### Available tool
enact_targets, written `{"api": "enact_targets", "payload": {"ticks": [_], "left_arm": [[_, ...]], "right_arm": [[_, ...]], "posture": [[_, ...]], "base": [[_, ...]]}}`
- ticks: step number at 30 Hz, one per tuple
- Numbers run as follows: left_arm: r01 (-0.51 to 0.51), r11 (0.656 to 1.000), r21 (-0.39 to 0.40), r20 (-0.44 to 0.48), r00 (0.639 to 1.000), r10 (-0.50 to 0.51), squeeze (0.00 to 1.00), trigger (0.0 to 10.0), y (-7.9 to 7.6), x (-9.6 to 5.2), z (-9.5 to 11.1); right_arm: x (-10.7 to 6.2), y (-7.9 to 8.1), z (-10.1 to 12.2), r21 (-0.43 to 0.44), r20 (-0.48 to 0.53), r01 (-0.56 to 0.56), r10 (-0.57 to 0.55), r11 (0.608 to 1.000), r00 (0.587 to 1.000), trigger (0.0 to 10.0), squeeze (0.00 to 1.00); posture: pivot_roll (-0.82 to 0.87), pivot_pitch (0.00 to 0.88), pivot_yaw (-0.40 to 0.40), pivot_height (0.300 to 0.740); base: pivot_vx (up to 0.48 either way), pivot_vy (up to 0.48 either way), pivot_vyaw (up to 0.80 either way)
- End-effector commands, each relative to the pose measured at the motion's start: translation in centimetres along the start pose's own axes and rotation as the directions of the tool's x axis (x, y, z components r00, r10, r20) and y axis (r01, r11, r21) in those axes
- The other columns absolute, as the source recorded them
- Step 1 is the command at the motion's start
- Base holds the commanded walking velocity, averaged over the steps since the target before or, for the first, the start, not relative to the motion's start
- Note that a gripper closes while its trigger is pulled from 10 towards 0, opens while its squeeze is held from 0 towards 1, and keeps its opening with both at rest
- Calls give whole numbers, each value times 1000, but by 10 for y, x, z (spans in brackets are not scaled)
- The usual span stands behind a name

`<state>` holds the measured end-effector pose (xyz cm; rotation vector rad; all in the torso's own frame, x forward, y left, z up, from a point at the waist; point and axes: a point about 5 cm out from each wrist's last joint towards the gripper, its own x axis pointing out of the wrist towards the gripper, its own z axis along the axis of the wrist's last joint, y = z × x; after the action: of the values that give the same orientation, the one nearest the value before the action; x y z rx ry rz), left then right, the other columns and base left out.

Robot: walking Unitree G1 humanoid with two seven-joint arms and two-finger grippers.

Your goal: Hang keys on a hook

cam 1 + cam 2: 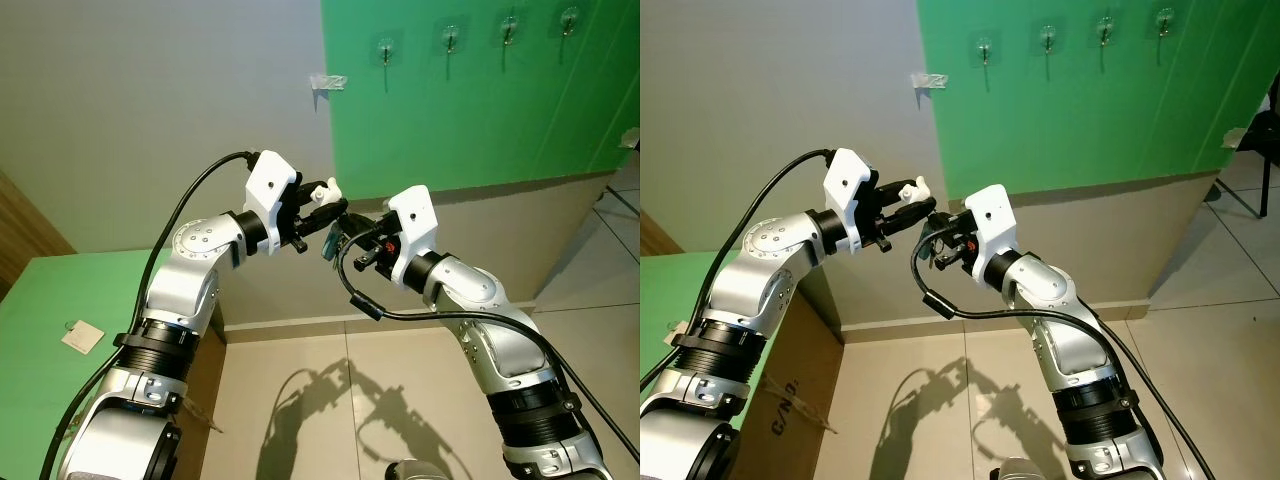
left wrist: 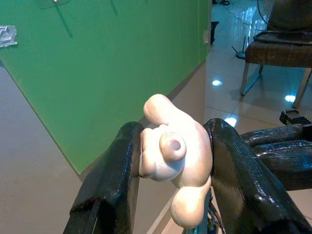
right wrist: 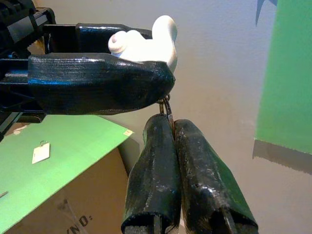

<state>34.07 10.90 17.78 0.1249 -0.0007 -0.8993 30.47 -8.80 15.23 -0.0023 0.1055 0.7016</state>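
Observation:
My left gripper [image 1: 335, 205] is raised in front of me and is shut on a white figurine keychain [image 1: 328, 190], which sits squeezed between its two black fingers [image 2: 117, 170]. Meeting it from the right, my right gripper [image 1: 345, 226] is shut on the metal key ring [image 3: 166, 105] that hangs just under the figurine. A bluish key piece [image 1: 330, 244] dangles below the two grippers. Several clear hooks [image 1: 451, 38] are stuck in a row high on the green wall [image 1: 480, 110], well above and to the right of both grippers.
A green tabletop [image 1: 60, 300] with a small tag [image 1: 82, 337] lies at my lower left, over a cardboard box [image 1: 790, 400]. A scrap of tape [image 1: 328, 82] sticks to the grey wall. A chair [image 2: 278, 48] stands far off on the tiled floor [image 1: 320, 380].

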Motion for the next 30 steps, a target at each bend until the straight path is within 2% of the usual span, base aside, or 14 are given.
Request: {"api": "enact_targets", "payload": {"ticks": [1, 8, 9, 11, 12, 21, 30], "left_arm": [[3, 1000, 24, 29, 1000, -4, 0, 0, 1, 1, 10], [-15, 999, 34, 12, 1000, 15, 0, 0, -1, 0, 5], [-30, 999, 41, 0, 1000, 30, 0, 10000, -1, 0, 3], [-39, 998, 45, -8, 999, 40, 0, 10000, 0, 0, 1], [-43, 998, 39, -12, 999, 44, 1000, 10000, 0, 0, 0], [-140, 990, 19, 3, 990, 140, 1000, 10000, 13, -5, 4], [-268, 963, 25, -4, 963, 268, 1000, 10000, 35, -19, 5]], "right_arm": [[2, 3, 2, -12, 13, -5, 5, 1000, 1000, 0, 0], [-1, 6, -5, 1, 4, -8, 8, 1000, 1000, 0, 0], [-1, 5, -6, 3, 2, -7, 7, 1000, 1000, 0, 0], [-1, 5, -6, 5, 1, -7, 7, 1000, 1000, 0, 0], [-1, 5, -6, 6, 1, -7, 7, 1000, 1000, 0, 0], [2, 2, -6, 11, 4, -5, 5, 1000, 1000, 0, 0], [0, -2, -6, 15, 9, 17, -17, 1000, 1000, 0, 0]], "posture": [[-263, 0, 121, 740], [-259, 0, 115, 740], [-257, 0, 114, 740], [-256, 0, 112, 740], [-255, 0, 111, 740], [-244, 0, 111, 740], [-240, 0, 117, 740]], "base": [[0, 0, 0], [0, 0, 0], [0, 0, 0], [0, 0, 0], [0, 0, 0], [0, 0, 0], [0, 0, 0]]}}
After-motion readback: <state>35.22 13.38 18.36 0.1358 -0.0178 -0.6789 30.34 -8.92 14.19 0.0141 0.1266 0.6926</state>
